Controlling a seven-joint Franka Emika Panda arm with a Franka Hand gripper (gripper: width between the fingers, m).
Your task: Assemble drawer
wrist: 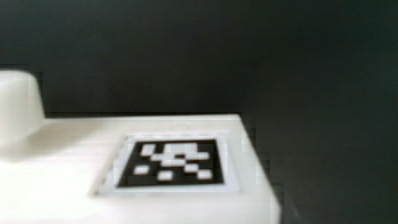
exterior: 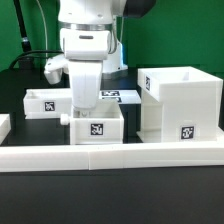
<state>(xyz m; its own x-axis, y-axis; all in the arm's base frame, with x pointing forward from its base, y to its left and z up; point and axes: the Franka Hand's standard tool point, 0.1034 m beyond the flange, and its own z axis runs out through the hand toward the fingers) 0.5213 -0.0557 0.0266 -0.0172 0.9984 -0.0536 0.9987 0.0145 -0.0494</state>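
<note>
The large boxy drawer housing [exterior: 180,103] stands at the exterior view's right, open side up, with a tag low on its front. One tray [exterior: 97,124] sits in the middle beside it, tag facing front and a small knob [exterior: 62,117] on its left side. A second tray [exterior: 45,101] lies further back at the left. My gripper [exterior: 82,107] hangs straight down at the middle tray's left rear edge; its fingertips are hidden behind the tray wall. The wrist view shows a white tagged face [wrist: 173,163] very close up, with no fingers in it.
The long low white border wall [exterior: 110,156] runs along the front. The marker board [exterior: 118,96] lies flat behind the trays. A rounded white shape [wrist: 15,100] shows at the edge of the wrist view. The table is black.
</note>
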